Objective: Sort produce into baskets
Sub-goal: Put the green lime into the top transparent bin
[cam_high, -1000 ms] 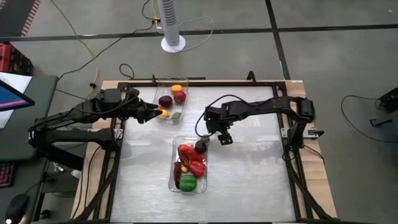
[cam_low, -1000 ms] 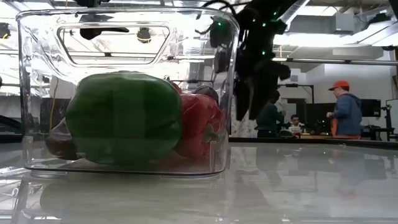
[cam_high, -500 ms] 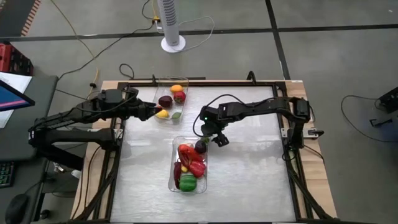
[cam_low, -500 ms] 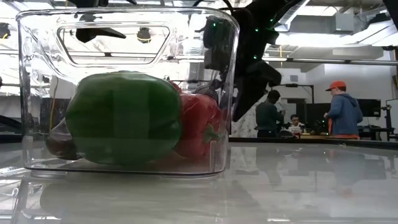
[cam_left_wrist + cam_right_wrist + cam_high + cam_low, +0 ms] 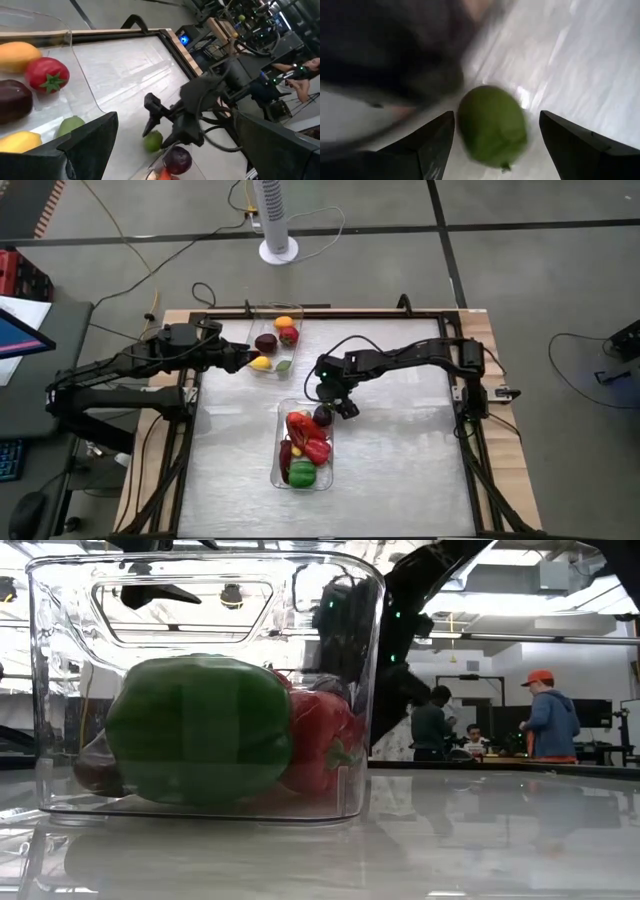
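My right gripper [image 5: 335, 401] is open and low over a green lime [image 5: 492, 125] that lies on the table just beyond the far end of the near basket [image 5: 303, 478]. Its fingers stand on either side of the lime, which also shows in the left wrist view [image 5: 153, 141]. The near basket holds red peppers [image 5: 305, 430], a green pepper [image 5: 200, 730] and a purple plum [image 5: 322, 416]. My left gripper [image 5: 243, 362] is open at the far basket [image 5: 268, 311], beside a yellow lemon [image 5: 262, 363]. That basket also holds a tomato [image 5: 47, 75], a plum [image 5: 14, 102] and a lime [image 5: 70, 126].
A white fan stand [image 5: 278, 248] is beyond the table's far edge. A raised dark frame [image 5: 470, 430] runs around the table top. People [image 5: 550, 720] stand in the room behind. Bare table lies to the right of the near basket.
My right gripper has gone toward the table's left edge and down, from beside the near basket's far right corner to over the lime at its far end.
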